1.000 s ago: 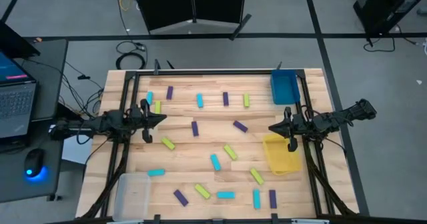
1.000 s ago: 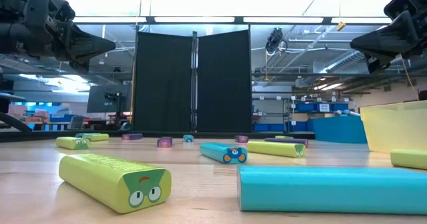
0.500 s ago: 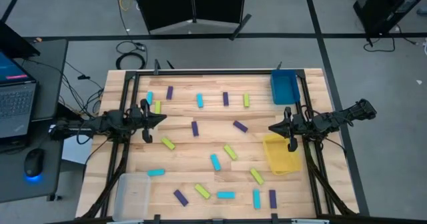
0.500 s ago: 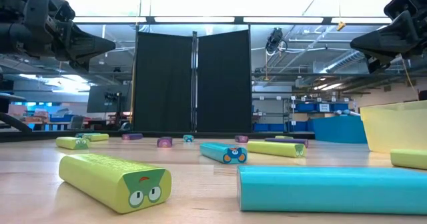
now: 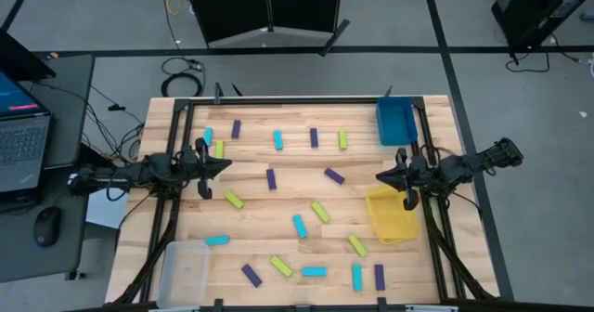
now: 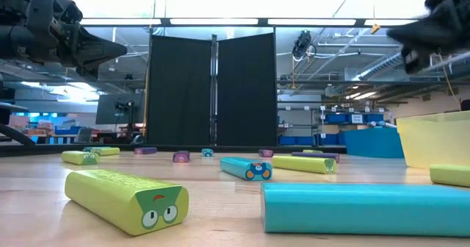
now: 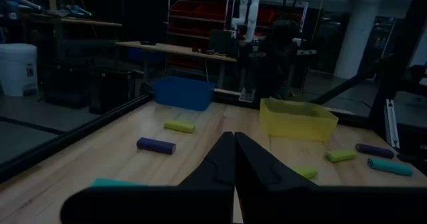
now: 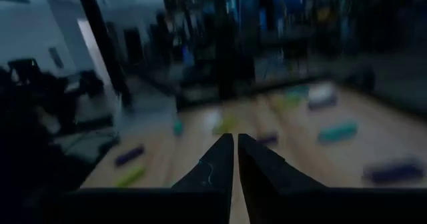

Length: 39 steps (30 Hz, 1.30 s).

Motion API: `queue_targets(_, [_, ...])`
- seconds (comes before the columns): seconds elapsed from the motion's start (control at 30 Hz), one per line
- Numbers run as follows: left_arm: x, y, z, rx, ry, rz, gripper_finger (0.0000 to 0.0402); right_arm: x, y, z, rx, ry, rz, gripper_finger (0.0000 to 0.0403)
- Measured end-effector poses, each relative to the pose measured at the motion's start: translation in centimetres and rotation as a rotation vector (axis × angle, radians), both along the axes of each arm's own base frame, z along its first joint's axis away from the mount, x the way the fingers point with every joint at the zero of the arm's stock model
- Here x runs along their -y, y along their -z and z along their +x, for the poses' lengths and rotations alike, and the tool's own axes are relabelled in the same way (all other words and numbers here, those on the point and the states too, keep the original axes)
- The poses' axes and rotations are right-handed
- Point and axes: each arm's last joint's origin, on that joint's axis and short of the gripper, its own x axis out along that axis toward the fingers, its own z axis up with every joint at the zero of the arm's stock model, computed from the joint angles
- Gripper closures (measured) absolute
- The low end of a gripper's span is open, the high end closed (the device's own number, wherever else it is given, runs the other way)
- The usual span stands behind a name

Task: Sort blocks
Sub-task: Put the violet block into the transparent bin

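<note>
On the wooden table (image 5: 278, 201) the blocks (image 5: 297, 205) lie all over, purple, blue and green ones, none in a tray yet. The yellow tray (image 5: 391, 214) sits on the right, the blue tray (image 5: 395, 122) at the far right corner, and the clear tray (image 5: 185, 267) at the near left corner.

The left gripper (image 5: 225, 165) hangs above the left side of the table, its fingers pressed together and holding nothing. The right gripper (image 5: 380, 179) hangs above the right side, just beside the yellow tray, also pinched together and holding nothing.

Which block comes first is only a guess. For the right gripper, the closest one looks like the purple block (image 5: 334, 175), just to its left. This block lies slanted, with its long side running from far-left to near-right, so the fingers would need to turn to pinch it across its thin side. For the left gripper, a green block (image 5: 233, 200) lies just on the near side of it, also slanted. A second purple block (image 5: 271, 178) lies between the two arms, pointing near to far, closer to the left one. Both grippers must open first.
</note>
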Motion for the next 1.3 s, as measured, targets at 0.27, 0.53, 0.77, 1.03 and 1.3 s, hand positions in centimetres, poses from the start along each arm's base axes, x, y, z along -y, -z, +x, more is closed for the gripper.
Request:
queue_targets(0.27, [0.0, 0.0, 0.0, 0.0, 0.0, 0.0, 0.0396, 0.5, -2.8, -0.4, 0.271, 0.14, -0.114, 0.0368])
queue_targets(0.53, [0.0, -0.9, -0.1, 0.119, 0.014, -0.108, 0.0396, 1.8, -2.9, -0.2, 0.333, 0.419, 0.317, 0.0368])
queue_targets(0.77, [0.0, -1.5, -0.2, 0.205, 0.042, -0.225, 0.0396, 1.5, -0.8, 2.9, 0.171, 0.282, 0.488, 0.0368])
queue_targets(1.03, [0.1, -1.1, -0.1, 0.184, 0.066, -0.316, 0.0396, 1.9, -2.9, 4.9, 0.359, 0.278, 0.34, 0.0368])
queue_targets(1.3, [0.3, -1.1, -0.1, 0.177, 0.147, -0.35, 0.0396, 0.8, -6.2, 11.4, 0.02, -0.058, 0.216, 0.0368])
